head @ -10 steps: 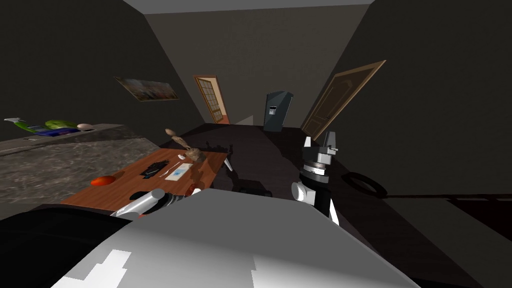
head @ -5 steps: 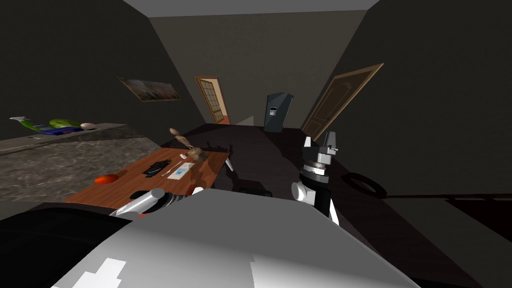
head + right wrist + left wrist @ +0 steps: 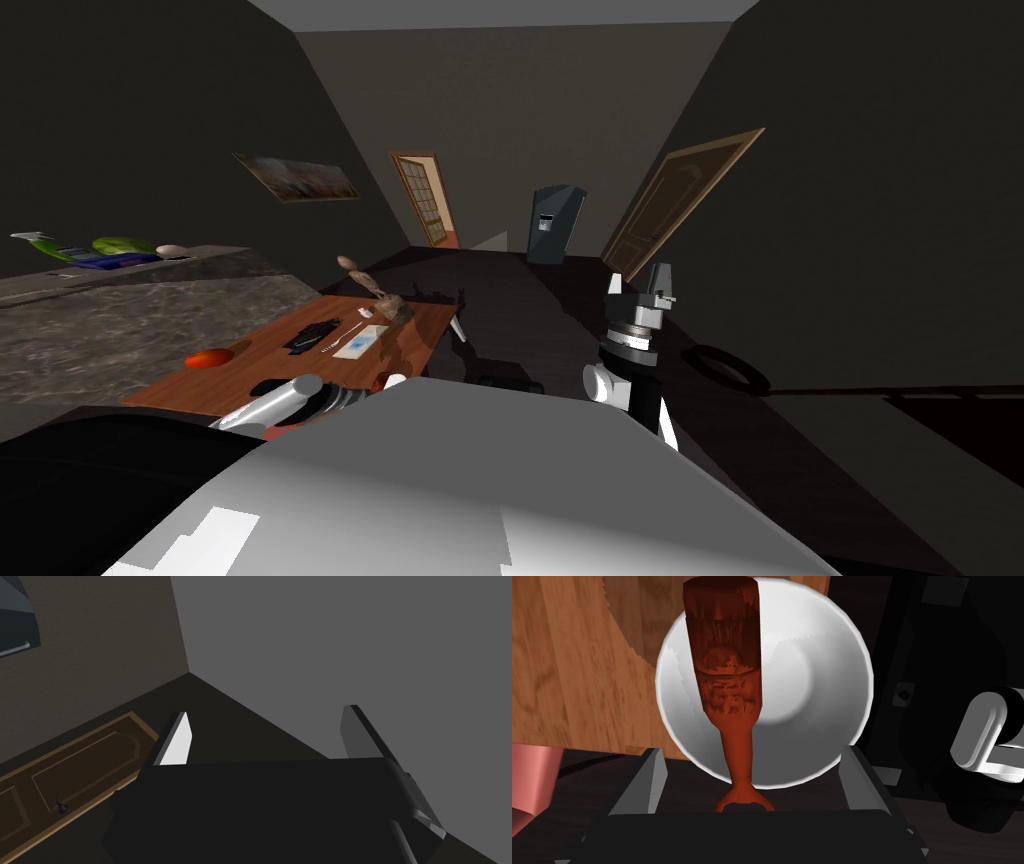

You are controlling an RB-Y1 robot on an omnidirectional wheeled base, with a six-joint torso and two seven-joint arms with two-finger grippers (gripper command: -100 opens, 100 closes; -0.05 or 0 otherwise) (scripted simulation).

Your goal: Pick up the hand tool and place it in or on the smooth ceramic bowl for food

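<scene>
Left wrist view, item: hand tool (image 3: 727,666), lying over the bowl (image 3: 822,676), between the blades of the left pincer (image 3: 752,750).

Risks, as judged:
- The tool is long, and its neck and end overhang the bowl's rim on the pincer's side. The left pincer is spread, with neither blade touching the tool, so nothing steadies it. It may tip over the rim or slide out. Whether its head rests on the bowl's inner wall cannot be told.
- The bowl stands close to the edge of the wooden surface (image 3: 572,666). A knock from the pincer's dark body as it draws off could shove the bowl and tool over that edge.

Description of tool: reddish-brown and wood-like, with darker mottled grain. The head is broad, flat and paddle-shaped. It narrows to a slim neck and a small ringed end just beside the pincer's body. The head crosses the bowl off-centre and reaches past the far rim.

Bowl: plain white, smooth, round, shallow.

Nearby: a pink object (image 3: 532,786) lies beyond one blade and below the surface's edge. Its kind is unclear.

Head view: the surface is in the lower left of the frame, with the left forearm (image 3: 280,400) at its near edge. The right pincer (image 3: 640,285) is centre right, raised and well apart from the surface, with blades spread and holding nothing.
</scene>
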